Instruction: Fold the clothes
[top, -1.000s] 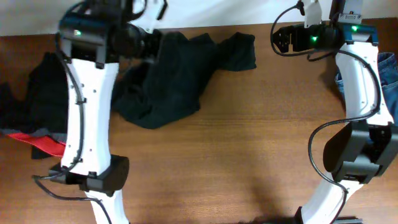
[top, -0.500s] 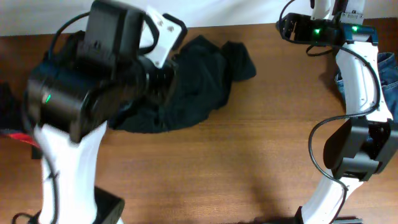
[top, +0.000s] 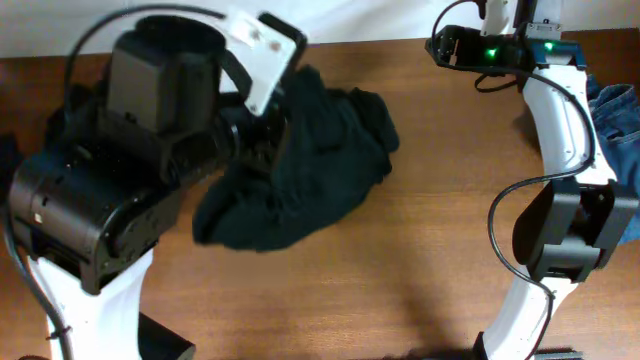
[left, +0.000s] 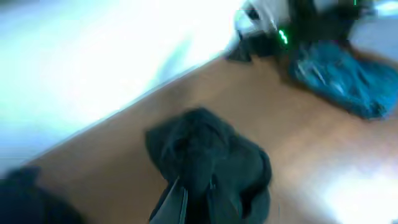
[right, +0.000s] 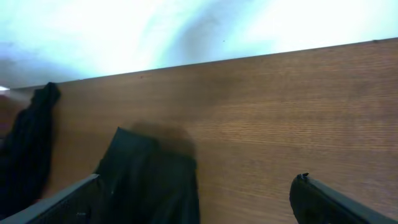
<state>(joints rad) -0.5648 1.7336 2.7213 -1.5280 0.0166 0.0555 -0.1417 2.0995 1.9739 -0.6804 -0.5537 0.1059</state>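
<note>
A limp black garment (top: 310, 170) lies bunched on the wooden table (top: 400, 260), left of centre. My left gripper (left: 196, 202) is shut on its upper fold and holds part of it lifted; the garment (left: 208, 149) hangs below the fingers. In the overhead view the raised left arm hides the gripper. My right gripper (top: 440, 46) is open and empty at the table's back edge; its fingers (right: 198, 186) hang above bare table, clear of the black garment. Blue denim jeans (top: 615, 115) lie at the right edge and show in the left wrist view (left: 342, 81).
The big left arm (top: 110, 200) blocks the table's left part, hiding the other clothes there. Another dark cloth piece (right: 31, 143) shows at the left of the right wrist view. A white wall runs behind the back edge.
My left arm has risen towards the overhead camera with the black garment in its grip, drawing the cloth into a tighter bunch. The right gripper has shifted slightly left.
</note>
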